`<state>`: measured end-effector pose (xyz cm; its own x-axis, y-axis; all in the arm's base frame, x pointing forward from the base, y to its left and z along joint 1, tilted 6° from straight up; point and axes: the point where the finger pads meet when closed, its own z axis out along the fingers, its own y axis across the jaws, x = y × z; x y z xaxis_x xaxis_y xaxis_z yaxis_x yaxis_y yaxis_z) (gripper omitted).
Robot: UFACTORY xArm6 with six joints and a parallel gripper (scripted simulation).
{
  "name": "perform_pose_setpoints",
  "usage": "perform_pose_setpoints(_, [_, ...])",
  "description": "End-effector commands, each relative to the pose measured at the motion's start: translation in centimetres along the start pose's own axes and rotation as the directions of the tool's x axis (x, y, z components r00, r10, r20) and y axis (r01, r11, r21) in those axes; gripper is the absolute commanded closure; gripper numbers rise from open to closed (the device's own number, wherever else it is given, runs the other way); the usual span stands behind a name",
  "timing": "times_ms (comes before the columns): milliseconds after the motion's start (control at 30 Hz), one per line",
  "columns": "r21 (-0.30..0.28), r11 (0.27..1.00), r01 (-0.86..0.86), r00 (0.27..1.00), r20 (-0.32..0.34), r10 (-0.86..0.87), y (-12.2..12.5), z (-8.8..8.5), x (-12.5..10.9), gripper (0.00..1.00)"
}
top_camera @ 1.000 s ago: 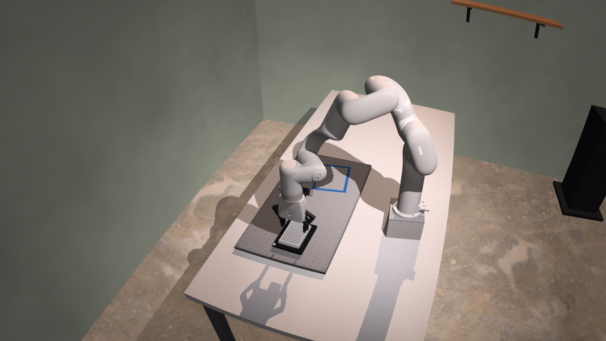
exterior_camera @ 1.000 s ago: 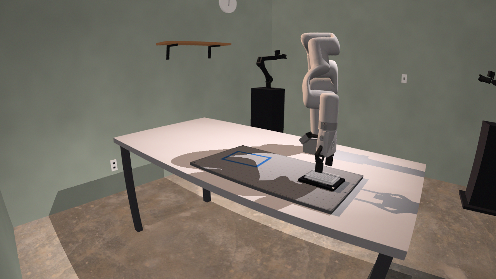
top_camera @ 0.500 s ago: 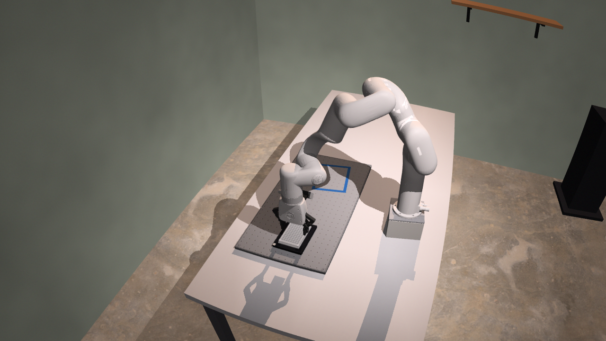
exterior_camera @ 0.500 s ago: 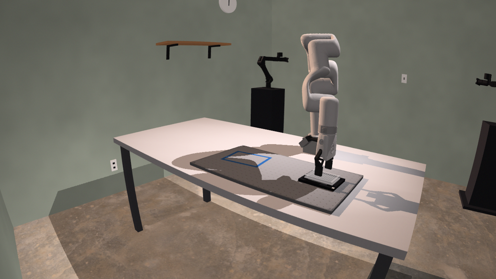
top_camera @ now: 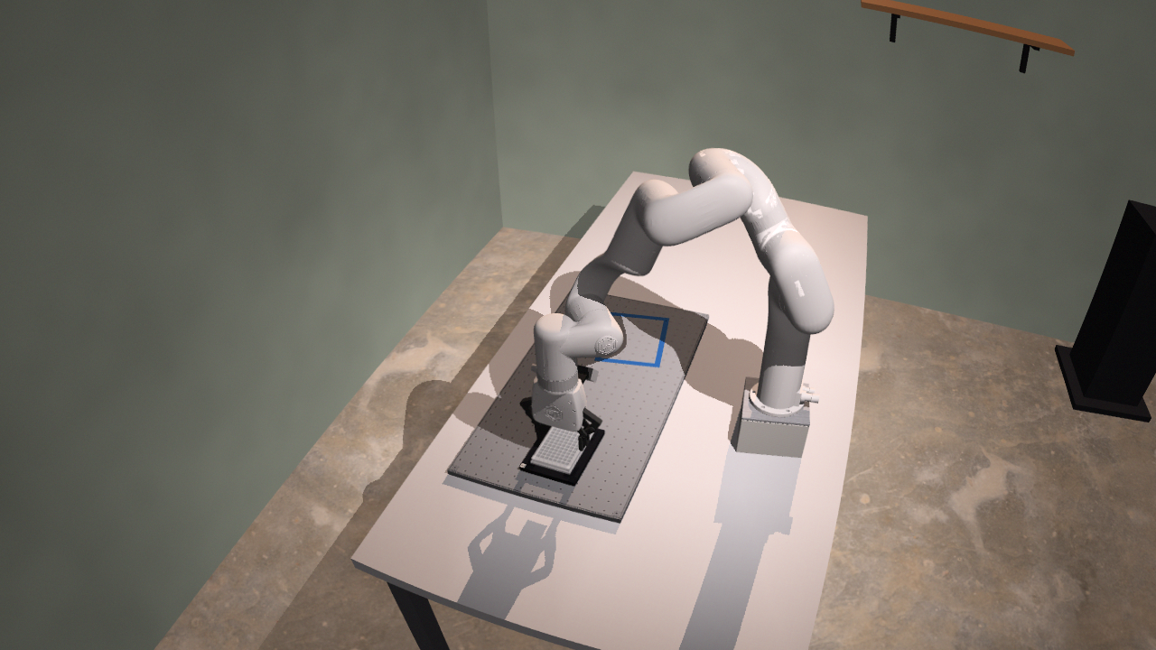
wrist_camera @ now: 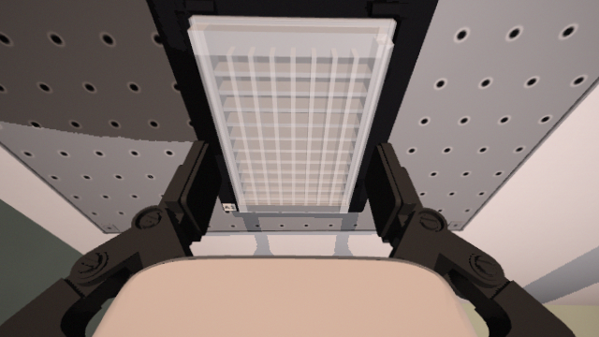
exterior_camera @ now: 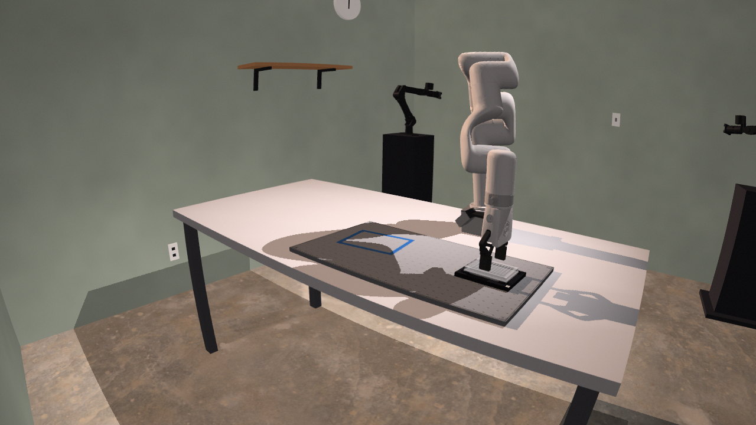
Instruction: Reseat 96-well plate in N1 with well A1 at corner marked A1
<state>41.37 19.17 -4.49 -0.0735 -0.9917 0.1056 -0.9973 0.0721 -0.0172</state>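
- Clear plastic 96-well plate (wrist_camera: 292,126) lying flat in the black plate nest (wrist_camera: 412,56), long edges running away from the wrist camera.
- Cut-off corner showing at the plate's far right in the wrist view; small white label (wrist_camera: 228,206) on the nest at the near left corner, diagonally opposite.
- Black jaws spread wide and released, gripping nothing; gripper (wrist_camera: 294,183) low over the near end of the plate.
- One finger (wrist_camera: 194,187) just outside the plate's left long edge, the other outside the right long edge, gaps visible on both sides.
- From the exterior view, fingertips (exterior_camera: 484,262) down at about the level of the plate (exterior_camera: 492,270); contact cannot be told.
- Nest sitting near one end of the grey perforated deck (top_camera: 638,420); blue taped outline (top_camera: 661,343) well apart from the nest, toward the deck's other end, partly behind the arm's wrist in the top view.
- Deck resting on the pale counter (exterior_camera: 274,211); arm's grey pedestal (top_camera: 796,442) standing on the counter beside the deck, well apart from the nest.
- White arm (top_camera: 711,201) arching up from the pedestal and down over the nest.
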Motion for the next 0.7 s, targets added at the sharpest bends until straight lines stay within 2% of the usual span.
perform_pose_setpoints(0, [0.004, 1.000, 0.000, 1.000, 0.002, 0.000, -0.1, -0.1, -0.1, 0.00])
perform_pose_setpoints(667, [0.004, 1.000, 0.000, 1.000, 0.002, 0.000, -0.2, 1.1, -0.1, 0.00])
